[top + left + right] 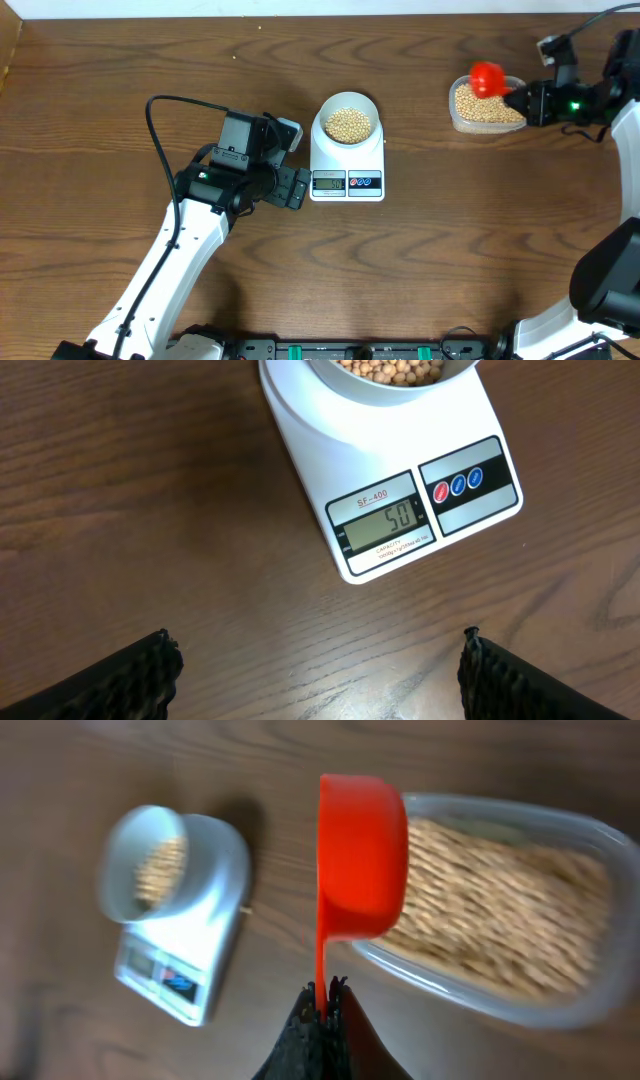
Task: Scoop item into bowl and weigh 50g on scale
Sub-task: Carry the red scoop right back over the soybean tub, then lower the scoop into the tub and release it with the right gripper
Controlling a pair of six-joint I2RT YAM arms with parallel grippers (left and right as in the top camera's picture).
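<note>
The white scale [347,165] stands mid-table with the white bowl [347,122] on it, partly filled with tan beans [348,125]. In the left wrist view the scale [400,480] has its display [387,523] reading 50. My left gripper [297,187] rests open just left of the scale, its fingertips [150,660] wide apart over bare wood. My right gripper [522,100] is shut on the thin handle of a red scoop [487,78], which is held over the clear container [485,108] of beans. In the right wrist view the scoop [360,855] is turned on its side, its inside hidden.
The clear plastic container [500,920] of beans sits at the far right, near the table's back edge. A black cable [160,120] loops behind the left arm. Bare wood lies between the scale and the container.
</note>
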